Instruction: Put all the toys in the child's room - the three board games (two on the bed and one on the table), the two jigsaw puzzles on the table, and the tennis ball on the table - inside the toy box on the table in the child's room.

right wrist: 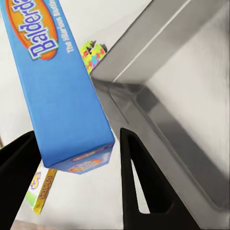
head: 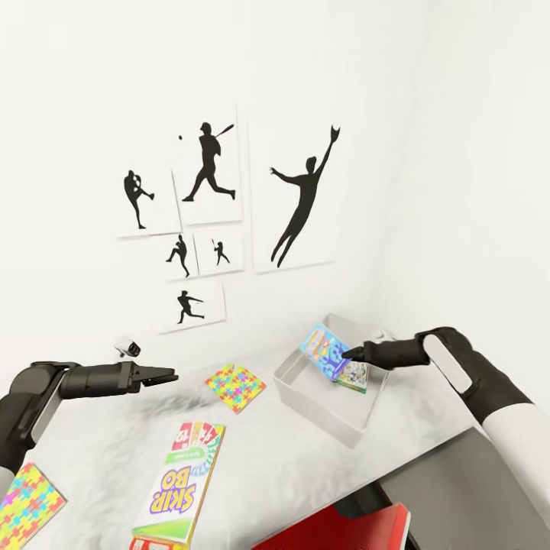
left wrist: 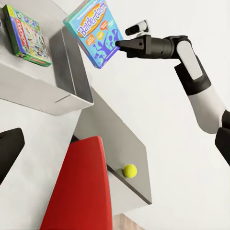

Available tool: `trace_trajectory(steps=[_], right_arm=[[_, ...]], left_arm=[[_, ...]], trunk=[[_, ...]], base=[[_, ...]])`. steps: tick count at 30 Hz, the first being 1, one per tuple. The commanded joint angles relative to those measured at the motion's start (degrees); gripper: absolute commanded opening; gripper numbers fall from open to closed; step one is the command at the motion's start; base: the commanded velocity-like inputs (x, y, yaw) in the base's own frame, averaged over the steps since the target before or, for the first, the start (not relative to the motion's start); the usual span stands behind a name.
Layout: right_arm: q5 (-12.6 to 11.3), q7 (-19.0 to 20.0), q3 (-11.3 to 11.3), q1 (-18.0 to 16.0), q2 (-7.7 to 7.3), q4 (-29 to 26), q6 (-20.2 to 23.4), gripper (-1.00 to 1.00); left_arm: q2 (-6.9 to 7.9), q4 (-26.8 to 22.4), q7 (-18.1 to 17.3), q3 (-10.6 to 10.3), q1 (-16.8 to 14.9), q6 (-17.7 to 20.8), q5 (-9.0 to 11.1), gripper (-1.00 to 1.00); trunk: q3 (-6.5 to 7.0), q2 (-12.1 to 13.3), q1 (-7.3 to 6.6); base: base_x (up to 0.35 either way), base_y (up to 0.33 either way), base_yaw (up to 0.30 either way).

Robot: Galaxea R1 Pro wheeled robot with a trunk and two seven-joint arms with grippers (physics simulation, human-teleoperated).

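Note:
My right gripper (head: pixel 353 353) is shut on a corner of the blue Balderdash board game (head: pixel 322 350), holding it tilted above the open grey toy box (head: pixel 305 386). In the right wrist view the game (right wrist: pixel 57 86) sits between both fingers (right wrist: pixel 139 182). A green board game (left wrist: pixel 26 33) leans inside the toy box (left wrist: pixel 72 72). On the table lie a colourful jigsaw puzzle (head: pixel 235 386), a Skip-Bo game (head: pixel 179 481) and a second jigsaw puzzle (head: pixel 27 504). The tennis ball (left wrist: pixel 130 170) rests near the table's edge. My left gripper (head: pixel 166 376) hovers open over the table, left of the first puzzle.
A red chair (head: pixel 344 531) stands against the table's near edge, below the toy box. The toy box sits in the table's far right corner, against white walls hung with baseball silhouette pictures (head: pixel 210 164).

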Motion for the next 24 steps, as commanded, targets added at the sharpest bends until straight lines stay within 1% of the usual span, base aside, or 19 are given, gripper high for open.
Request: trace_trajectory(steps=[1,2,5,9,24], right_arm=[[0.24,0.59,0.35,-0.1,-0.28,-0.02,0.06,-1.0],[0.24,0.59,0.49,-0.08,-0.37,-0.03,0.06,-1.0],[0.24,0.59,1.87,-0.1,-0.67,-0.04,0.06,-1.0],[0.24,0.59,2.63,-0.12,-0.74,-0.04,0.06,-1.0],[0.32,0.59,2.83,-0.12,-0.76,-0.01,0.06,-1.0]], left_arm=[[0.05,-0.01,-0.21,-0.02,-0.04,0.61,0.0,1.0],[0.06,-0.01,-0.21,-0.02,-0.03,0.59,0.0,1.0],[0.1,-0.01,-0.21,-0.02,-0.02,0.61,0.0,1.0],[0.11,0.06,-0.21,-0.02,-0.02,0.61,-0.07,1.0],[0.11,0.17,-0.21,0.07,-0.02,0.6,-0.19,1.0]], trunk=[[-0.24,-0.15,0.04],[-0.33,-0.15,0.04],[-0.61,-0.15,0.04],[-0.99,-0.15,0.04],[-2.4,-0.15,0.04]], base=[[0.0,0.0,0.0],[0.0,0.0,0.0],[0.0,0.0,0.0],[0.0,0.0,0.0],[0.0,0.0,0.0]])
